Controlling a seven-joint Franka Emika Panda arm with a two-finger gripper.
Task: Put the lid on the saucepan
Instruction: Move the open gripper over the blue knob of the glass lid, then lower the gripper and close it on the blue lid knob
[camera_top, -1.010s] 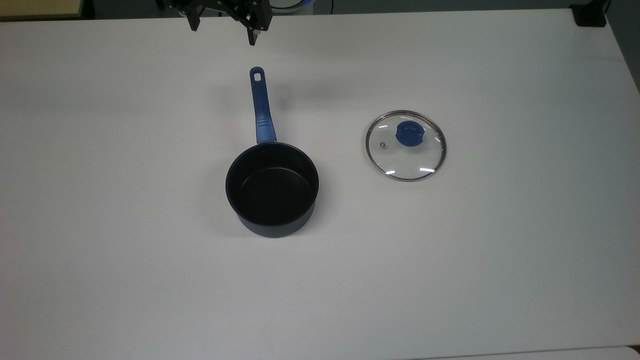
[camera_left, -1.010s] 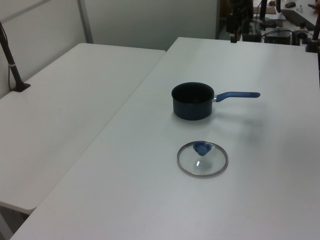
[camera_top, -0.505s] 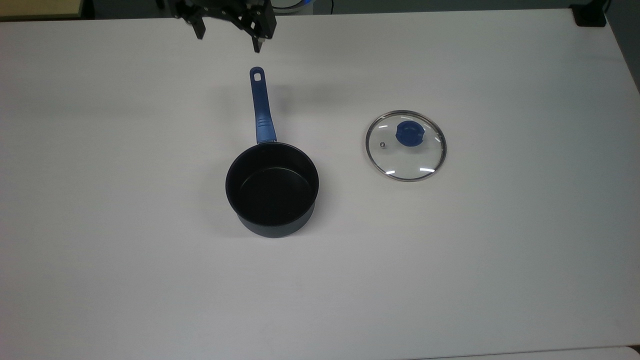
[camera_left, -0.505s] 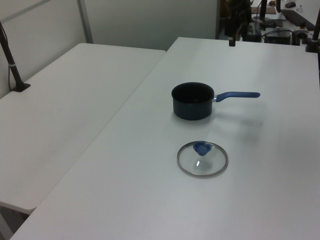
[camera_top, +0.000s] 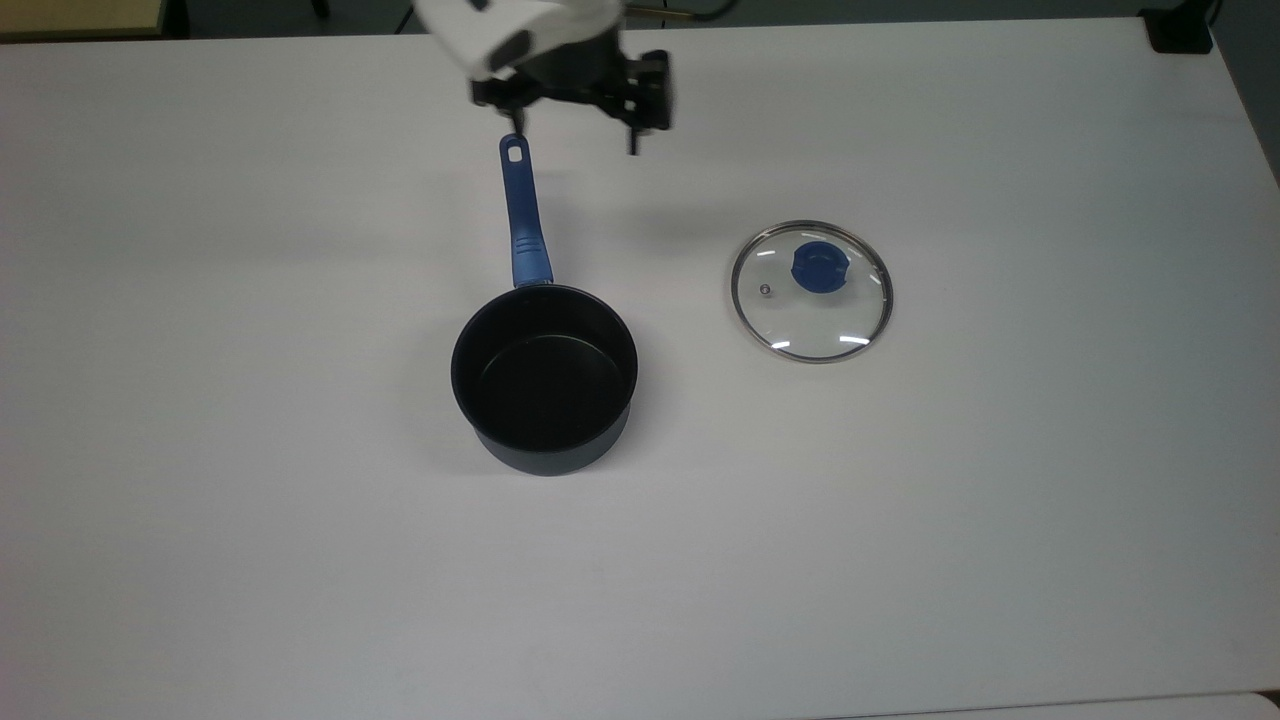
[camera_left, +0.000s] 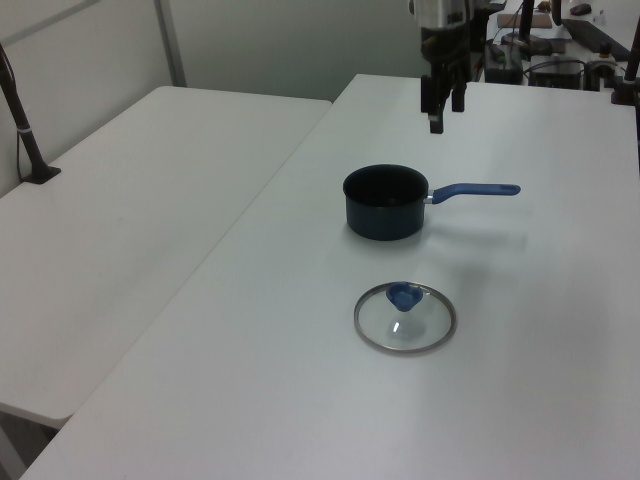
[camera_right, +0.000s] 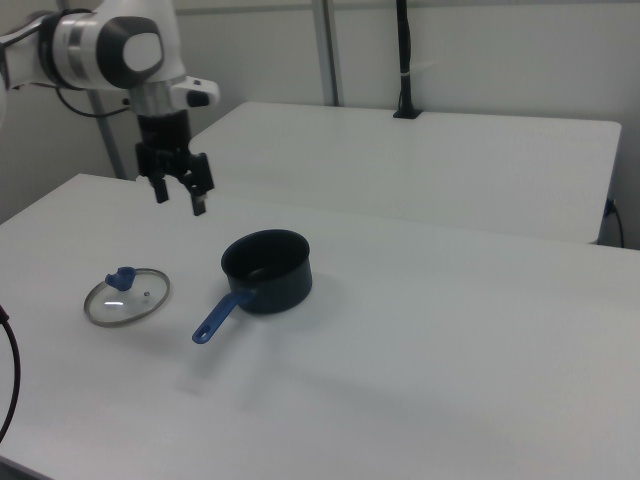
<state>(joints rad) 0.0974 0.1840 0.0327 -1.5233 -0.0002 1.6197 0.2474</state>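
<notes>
White table (camera_top: 1000, 550), one saucepan (camera_top: 545, 385), one lid (camera_top: 812, 291) apart, jaws open above.

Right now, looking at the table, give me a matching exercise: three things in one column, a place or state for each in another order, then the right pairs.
Things:
1. lid
2. saucepan
3. gripper

Places or states:
A. standing uncovered with its black inside showing, handle pointing to the top view's top
B. in the air, open, holding nothing
C. lying flat on the table, blue knob up, at the top view's right

Pairs: 1-C, 2-A, 3-B
</notes>
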